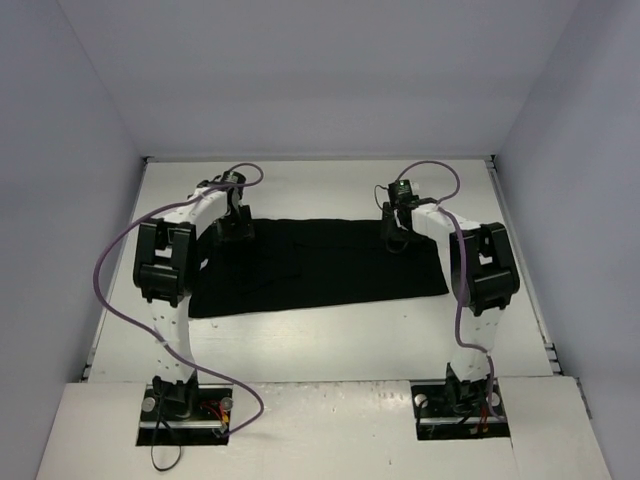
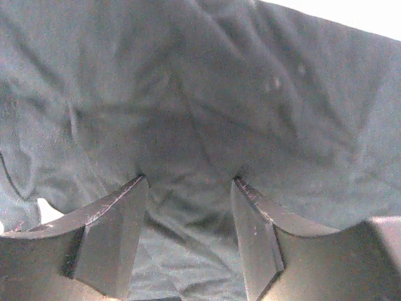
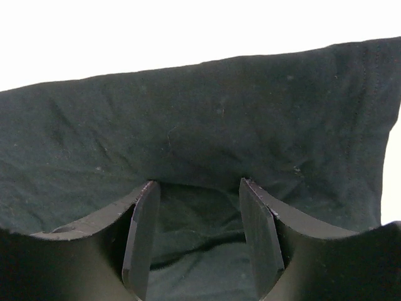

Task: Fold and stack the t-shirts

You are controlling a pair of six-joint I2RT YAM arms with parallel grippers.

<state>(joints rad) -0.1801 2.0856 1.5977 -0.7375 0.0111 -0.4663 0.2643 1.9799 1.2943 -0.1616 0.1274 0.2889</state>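
1. Sitting at the far left corner of the black t-shirt [image 1: 320,265], the left gripper [image 2: 188,180] has its jaws spread wide, with wrinkled cloth showing between them.
2. T-shirt lies spread as a wide band across the middle of the white table [image 1: 330,340], spanning both arms.
3. Right gripper [image 3: 198,183] is at the far right corner, jaws equally wide apart, with cloth under the gap.
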